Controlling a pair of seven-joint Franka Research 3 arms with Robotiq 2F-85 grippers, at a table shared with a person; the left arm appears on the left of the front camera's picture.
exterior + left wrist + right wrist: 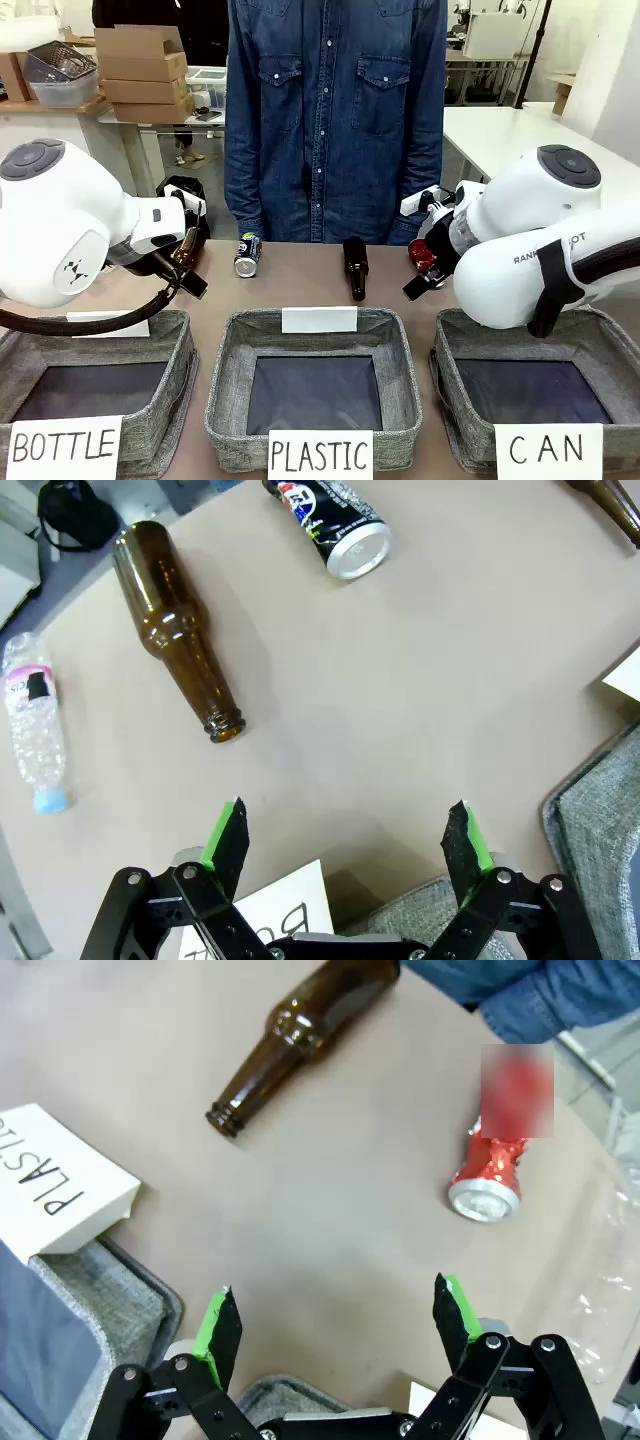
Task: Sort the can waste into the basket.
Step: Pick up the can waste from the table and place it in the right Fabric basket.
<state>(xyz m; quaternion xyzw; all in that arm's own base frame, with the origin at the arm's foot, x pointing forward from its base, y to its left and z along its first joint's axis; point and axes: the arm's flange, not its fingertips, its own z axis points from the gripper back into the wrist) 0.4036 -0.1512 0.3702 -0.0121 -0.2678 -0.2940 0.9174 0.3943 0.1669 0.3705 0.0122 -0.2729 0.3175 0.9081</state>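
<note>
- Tan desk fills the lower half of the front view. A person in a denim shirt stands at its far edge.
- We see the red can lying on its side at the right of the right wrist view, silver end toward the camera. In the front view it sits right of centre, partly behind the right arm.
- We see the black-and-silver can on its side at the top centre of the left wrist view. In the front view it lies left of centre, near the far edge.
- Neither can is in the CAN basket, lower right of the front view. What shows of its dark base is bare, so we judge the sorting not yet begun.
- Our right pincer has its fingers spread wide with nothing between them. It hovers over bare desk, with the red can up and to the right. We judge it is spread ready for that can, the one nearer the CAN basket.
- Our left pincer is likewise spread and empty, well apart from the black-and-silver can.
- Farther out, a brown bottle lies at upper centre of the right wrist view. A second brown bottle and a clear plastic bottle lie at the left of the left wrist view.
- The PLASTIC basket and BOTTLE basket line the near edge, signs toward us, presumably so each kind of waste goes in its own.
</note>
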